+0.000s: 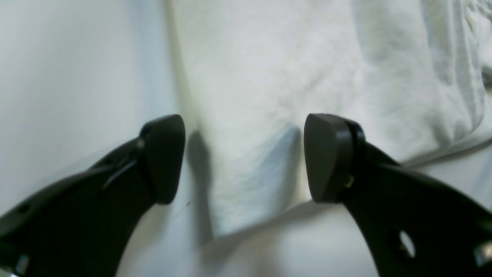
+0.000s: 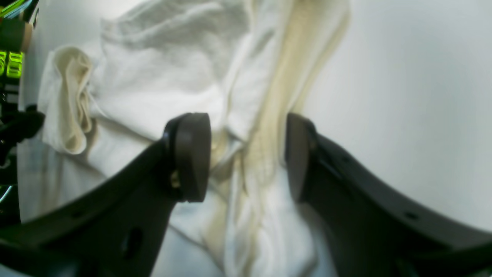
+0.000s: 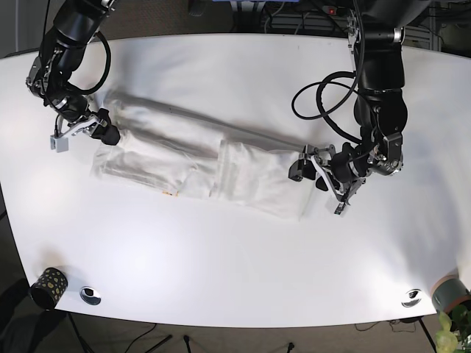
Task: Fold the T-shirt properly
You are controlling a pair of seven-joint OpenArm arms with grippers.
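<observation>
A white T-shirt lies folded into a long strip across the middle of the white table. My left gripper is open at the strip's right end; in the left wrist view a corner of the shirt lies between its fingers. My right gripper is at the strip's left end; in the right wrist view its fingers stand apart with bunched cloth between them, not pinched.
A patterned cup stands at the table's front left. Two round metal fittings sit near the front edge. A plant pot is at the front right corner.
</observation>
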